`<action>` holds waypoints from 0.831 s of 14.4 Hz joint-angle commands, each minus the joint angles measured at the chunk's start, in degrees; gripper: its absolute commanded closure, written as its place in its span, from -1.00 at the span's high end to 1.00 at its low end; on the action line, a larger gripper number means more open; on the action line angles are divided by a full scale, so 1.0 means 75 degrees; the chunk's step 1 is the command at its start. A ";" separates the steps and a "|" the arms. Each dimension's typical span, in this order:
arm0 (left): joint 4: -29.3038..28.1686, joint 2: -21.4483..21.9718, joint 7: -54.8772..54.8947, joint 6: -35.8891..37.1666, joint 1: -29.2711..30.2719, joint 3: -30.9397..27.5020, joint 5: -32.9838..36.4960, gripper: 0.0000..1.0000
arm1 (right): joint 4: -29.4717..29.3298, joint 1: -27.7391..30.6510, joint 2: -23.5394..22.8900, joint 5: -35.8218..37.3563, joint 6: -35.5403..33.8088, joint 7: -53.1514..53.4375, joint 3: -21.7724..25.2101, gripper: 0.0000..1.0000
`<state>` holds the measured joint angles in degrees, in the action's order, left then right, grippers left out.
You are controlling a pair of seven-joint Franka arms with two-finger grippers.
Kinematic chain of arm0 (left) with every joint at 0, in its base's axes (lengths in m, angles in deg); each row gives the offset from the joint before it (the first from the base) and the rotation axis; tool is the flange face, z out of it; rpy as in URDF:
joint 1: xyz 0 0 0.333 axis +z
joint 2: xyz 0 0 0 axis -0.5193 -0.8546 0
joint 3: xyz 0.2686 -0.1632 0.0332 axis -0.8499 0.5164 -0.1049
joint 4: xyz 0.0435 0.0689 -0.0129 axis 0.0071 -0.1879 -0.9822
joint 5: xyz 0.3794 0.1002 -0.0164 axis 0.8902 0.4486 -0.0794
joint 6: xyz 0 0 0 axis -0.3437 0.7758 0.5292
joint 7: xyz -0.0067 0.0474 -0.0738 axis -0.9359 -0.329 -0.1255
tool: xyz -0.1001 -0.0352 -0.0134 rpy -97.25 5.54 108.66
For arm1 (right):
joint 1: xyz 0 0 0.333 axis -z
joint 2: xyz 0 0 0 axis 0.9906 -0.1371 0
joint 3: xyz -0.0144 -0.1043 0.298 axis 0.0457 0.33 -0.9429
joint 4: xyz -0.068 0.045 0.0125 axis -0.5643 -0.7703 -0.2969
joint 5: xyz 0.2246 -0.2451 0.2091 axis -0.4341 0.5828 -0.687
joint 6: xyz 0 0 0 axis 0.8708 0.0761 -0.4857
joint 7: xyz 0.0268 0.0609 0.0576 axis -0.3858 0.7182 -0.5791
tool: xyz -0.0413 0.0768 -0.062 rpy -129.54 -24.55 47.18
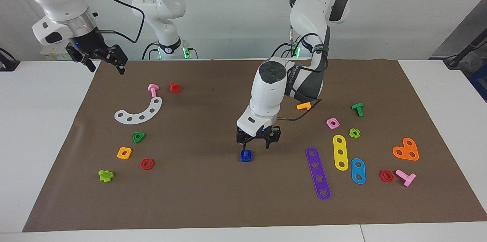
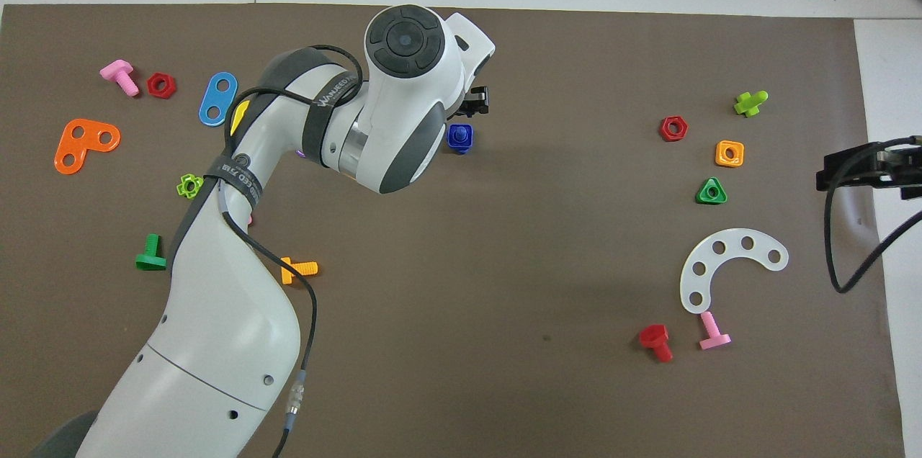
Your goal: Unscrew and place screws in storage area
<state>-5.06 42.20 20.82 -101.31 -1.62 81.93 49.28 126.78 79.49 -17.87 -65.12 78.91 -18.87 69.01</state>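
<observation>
Facing view shows the left gripper point(image 1: 258, 144) pointing straight down over the middle of the brown mat point(image 1: 213, 196), its two dark fingers point(image 1: 244, 144) spread apart with nothing between them, tips well above the surface. The dark-blue screw point(image 1: 246, 155) stands on the mat at about seven o'clock from those tips in this view, well below them; neither tip touches it.

From overhead, the left arm's wrist covers almost all of that gripper point(image 2: 475, 101); only a black piece juts out past the white housing, and the spread of the fingers cannot be read there. What that view does give is the screw point(image 2: 460, 137) clear of the arm, sitting at about six o'clock from the black piece.

The storage area point(image 1: 152, 139) lies toward the right arm's end of the table, at nine o'clock from the screw in the facing view and well apart from it. It holds the white curved strip point(image 1: 139, 112), a green triangular nut point(image 1: 139, 137), an orange square nut point(image 1: 124, 153) and a red hexagonal nut point(image 1: 147, 164).

The right gripper point(image 1: 104, 63) waits in the air over the mat's edge at that end, fingers parted and empty; overhead it point(image 2: 868, 166) shows only at the frame's edge.
</observation>
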 commanded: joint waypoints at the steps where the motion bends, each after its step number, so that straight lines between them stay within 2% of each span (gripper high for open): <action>1: 0.0290 -0.0652 -0.0119 -0.0378 -0.0393 -0.0291 0.0333 0.74 | 0.0112 0.0081 0.0117 -0.0020 -0.0014 0.0040 -0.0070 1.00; 12: -0.0049 -0.0758 -0.0108 -0.1024 -0.0417 -0.0209 0.0310 0.61 | 0.0112 0.0081 0.0117 -0.0020 -0.0014 0.0040 -0.0070 1.00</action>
<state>-5.19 37.19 20.76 -107.52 -4.22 81.03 50.20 126.78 79.49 -17.87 -65.12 78.91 -18.87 69.01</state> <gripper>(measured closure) 0.181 0.000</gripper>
